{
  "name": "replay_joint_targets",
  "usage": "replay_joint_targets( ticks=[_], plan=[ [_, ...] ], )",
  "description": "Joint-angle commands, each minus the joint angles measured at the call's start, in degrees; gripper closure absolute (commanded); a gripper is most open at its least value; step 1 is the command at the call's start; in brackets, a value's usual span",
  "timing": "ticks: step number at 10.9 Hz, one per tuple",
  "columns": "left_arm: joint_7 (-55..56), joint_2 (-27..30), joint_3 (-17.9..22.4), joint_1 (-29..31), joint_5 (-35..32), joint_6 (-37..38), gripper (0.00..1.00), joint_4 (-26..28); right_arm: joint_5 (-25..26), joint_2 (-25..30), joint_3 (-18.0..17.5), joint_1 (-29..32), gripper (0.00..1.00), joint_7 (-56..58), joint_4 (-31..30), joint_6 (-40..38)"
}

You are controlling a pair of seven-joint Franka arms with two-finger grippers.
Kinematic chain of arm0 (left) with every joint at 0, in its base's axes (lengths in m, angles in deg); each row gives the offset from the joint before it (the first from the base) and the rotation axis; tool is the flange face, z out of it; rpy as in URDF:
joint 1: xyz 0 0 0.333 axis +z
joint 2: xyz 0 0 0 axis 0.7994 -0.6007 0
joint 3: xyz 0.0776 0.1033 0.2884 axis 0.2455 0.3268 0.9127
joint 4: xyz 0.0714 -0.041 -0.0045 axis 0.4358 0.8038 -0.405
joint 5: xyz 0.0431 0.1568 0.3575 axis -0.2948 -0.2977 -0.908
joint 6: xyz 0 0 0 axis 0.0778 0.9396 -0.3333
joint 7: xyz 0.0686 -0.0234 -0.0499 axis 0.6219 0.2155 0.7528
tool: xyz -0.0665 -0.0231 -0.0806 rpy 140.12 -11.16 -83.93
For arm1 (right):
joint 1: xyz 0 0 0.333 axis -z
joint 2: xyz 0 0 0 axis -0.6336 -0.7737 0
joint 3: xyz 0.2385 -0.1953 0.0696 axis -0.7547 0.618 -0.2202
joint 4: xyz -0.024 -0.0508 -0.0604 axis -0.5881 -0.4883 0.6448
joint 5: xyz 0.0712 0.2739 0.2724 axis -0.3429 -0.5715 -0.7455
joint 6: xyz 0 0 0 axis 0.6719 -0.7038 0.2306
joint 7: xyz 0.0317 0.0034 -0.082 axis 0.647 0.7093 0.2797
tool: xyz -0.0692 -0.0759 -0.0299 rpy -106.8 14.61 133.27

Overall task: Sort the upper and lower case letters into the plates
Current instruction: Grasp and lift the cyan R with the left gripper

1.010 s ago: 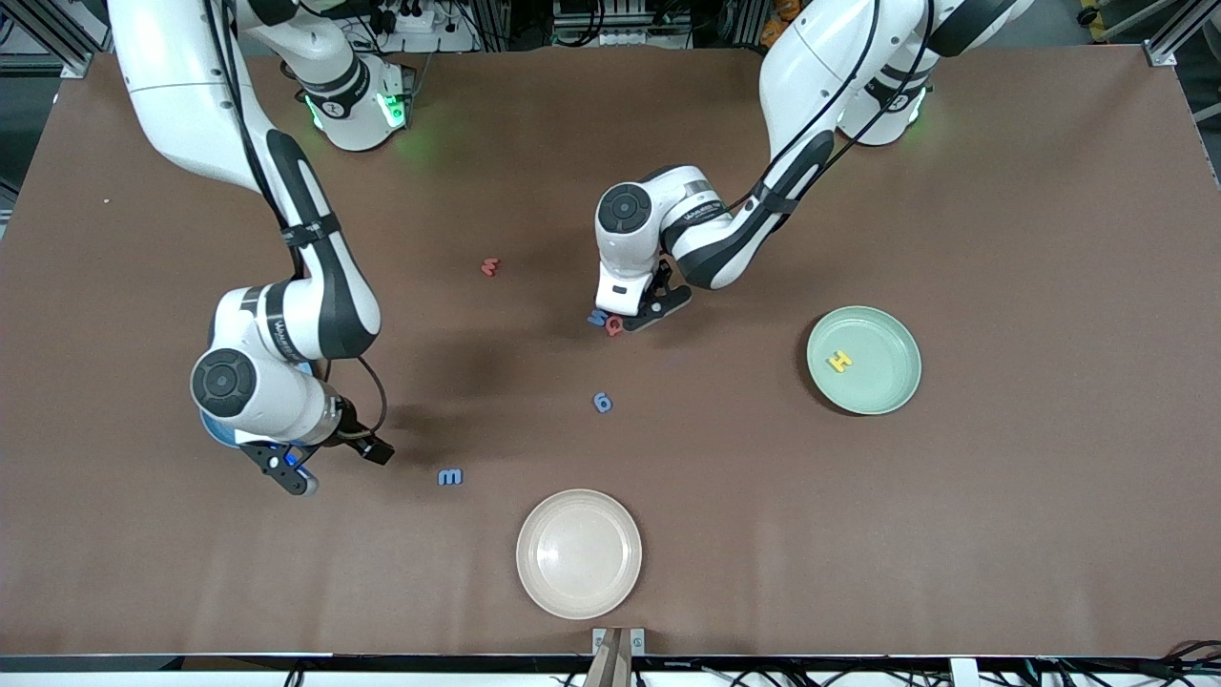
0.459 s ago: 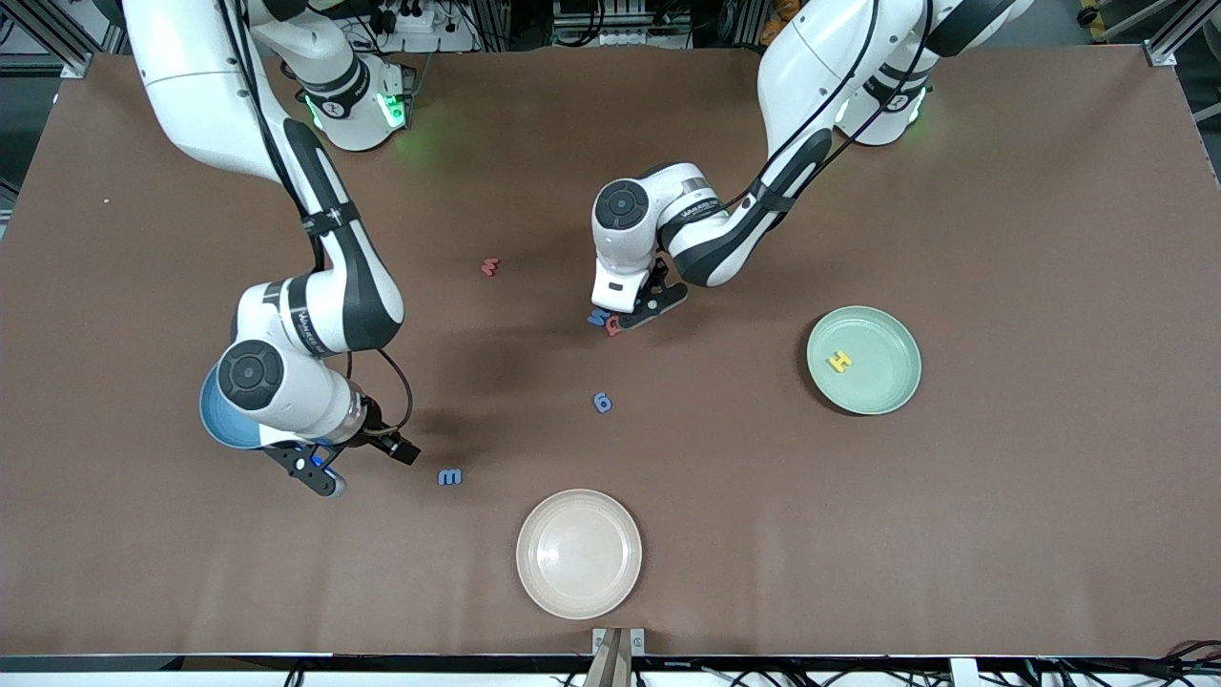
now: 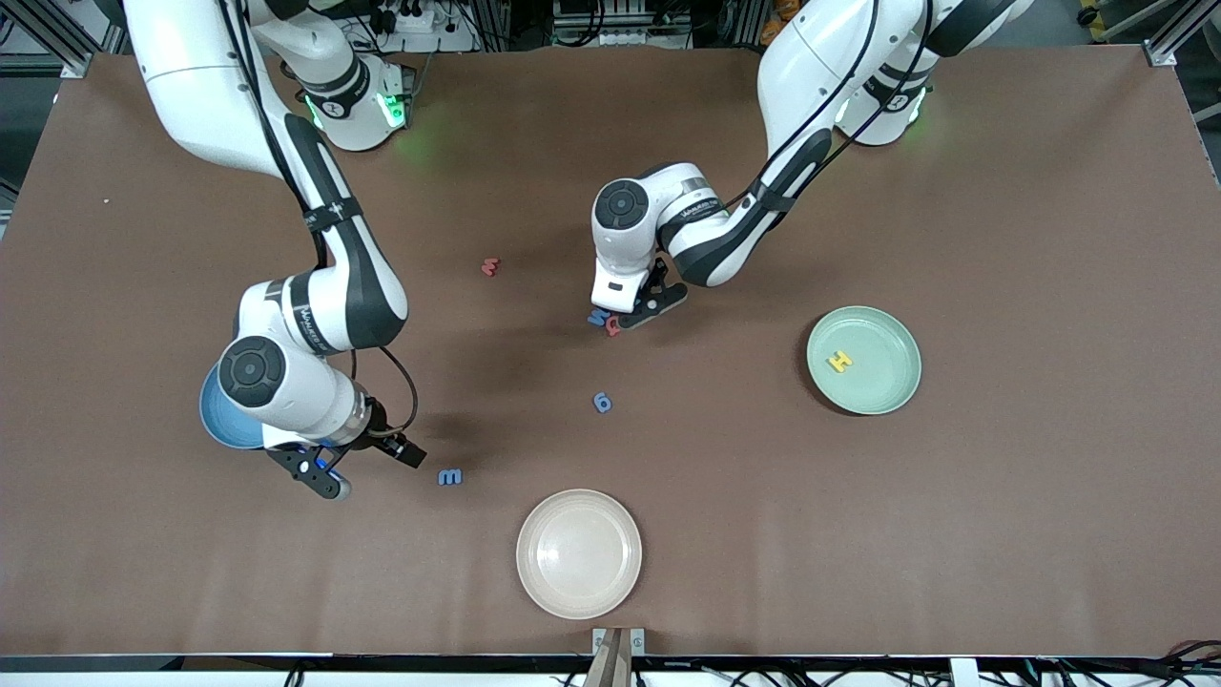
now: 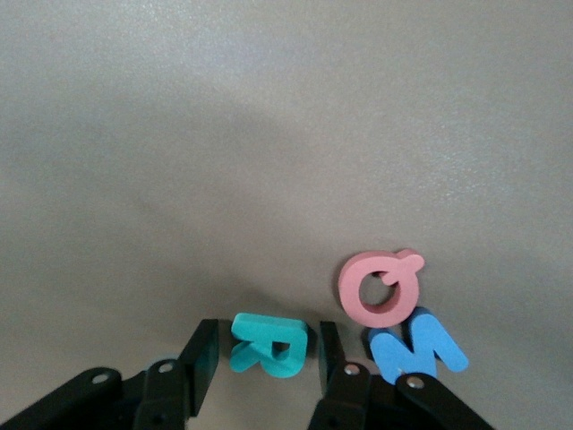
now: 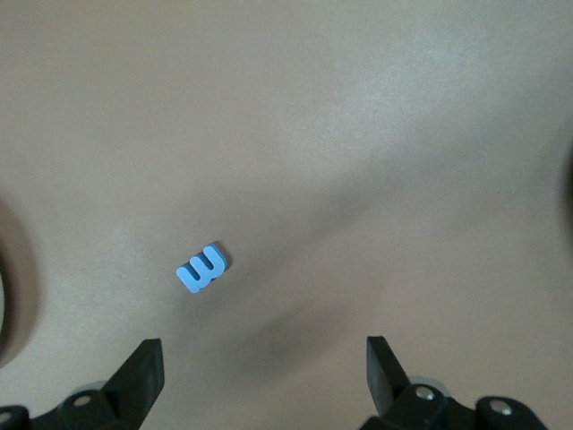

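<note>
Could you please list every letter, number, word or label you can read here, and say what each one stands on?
"H": yellow letter in the mint green plate.
"R": teal letter between the left gripper fingers.
"Q": pink letter on the table.
"N": blue letter beside it.
"m": blue letter on the table.
"6": blue figure on the table; could be a letter.
Red letter: seems an "m".
Lettering on arm bands: too small.
</note>
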Motion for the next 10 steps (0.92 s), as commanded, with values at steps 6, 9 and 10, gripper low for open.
replay_joint_targets(
  ticks=[6, 9, 10],
  plan=[
    [0.3, -0.7, -0.4, 0.3, -1.3, -2.0, 0.46, 0.2, -0.7, -1.4, -0.3, 0.4, 0.0, 0.3, 2.0, 0.3],
    [0.3, -0.7, -0.4, 0.2, -1.7, -2.0, 0.58, 0.8, -0.7, -1.8, -0.3, 0.4, 0.0, 0.3, 2.0, 0.7],
    [0.3, -0.6, -0.4, 0.3, -1.7, -2.0, 0.72, 0.8, -0.7, -1.8, -0.3, 0.4, 0.0, 0.3, 2.0, 0.7]
  ],
)
